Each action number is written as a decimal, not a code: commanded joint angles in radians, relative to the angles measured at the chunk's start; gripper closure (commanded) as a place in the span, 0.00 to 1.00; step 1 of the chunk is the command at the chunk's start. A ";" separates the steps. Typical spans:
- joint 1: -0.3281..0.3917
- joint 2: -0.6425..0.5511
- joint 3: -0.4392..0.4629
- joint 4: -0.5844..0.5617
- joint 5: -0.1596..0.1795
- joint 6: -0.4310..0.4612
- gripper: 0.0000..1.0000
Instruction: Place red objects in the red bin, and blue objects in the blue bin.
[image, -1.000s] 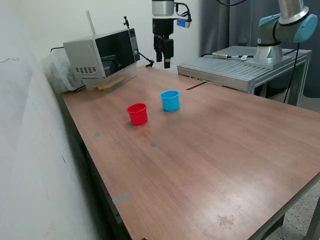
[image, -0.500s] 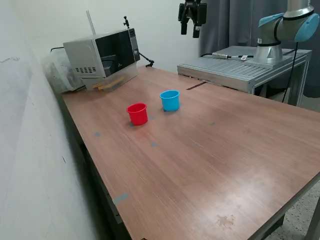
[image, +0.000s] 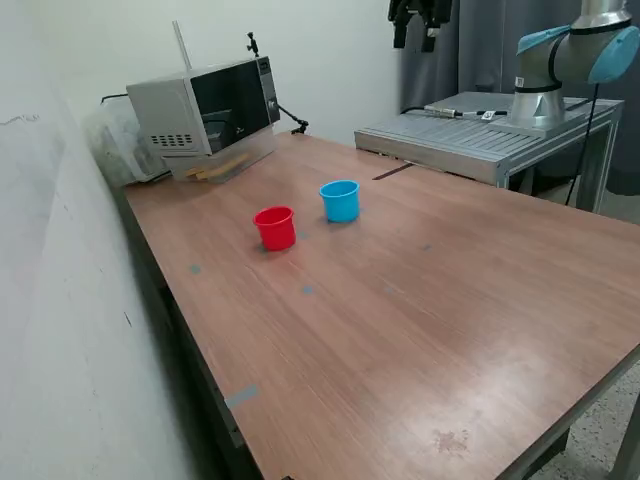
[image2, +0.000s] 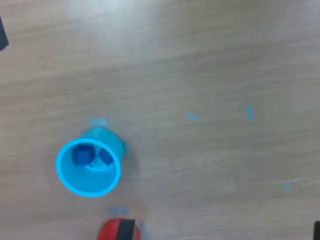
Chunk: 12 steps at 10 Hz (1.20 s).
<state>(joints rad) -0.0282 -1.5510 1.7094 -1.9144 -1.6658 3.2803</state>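
The red bin (image: 275, 227) and the blue bin (image: 340, 200) stand upright side by side on the wooden table (image: 420, 300), a small gap between them. In the wrist view, two dark blue objects (image2: 80, 155) (image2: 105, 157) lie inside the blue bin (image2: 89, 167). Only an edge of the red bin (image2: 116, 230) shows there, and no red objects are in view. My gripper (image: 416, 40) hangs high above the table's far side, well away from both bins, partly cut off by the frame. It is open, with nothing between its fingers.
A microwave (image: 205, 105) sits at the table's far corner toward the exterior view's left. A grey metal platform (image: 480, 135) carrying the base of my arm (image: 565, 55) adjoins the far edge toward the exterior view's right. Small blue tape marks (image2: 249, 112) dot the tabletop.
The gripper has risen and swung toward the exterior view's right, from above the table's far edge to near the top of the frame. Both bins stayed where they were.
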 joint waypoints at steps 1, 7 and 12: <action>0.007 -0.096 0.099 0.000 0.000 0.001 0.00; 0.007 -0.147 0.174 0.005 0.000 0.001 0.00; 0.007 -0.162 0.199 0.029 0.000 -0.001 0.00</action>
<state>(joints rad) -0.0217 -1.7065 1.8970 -1.9065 -1.6659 3.2810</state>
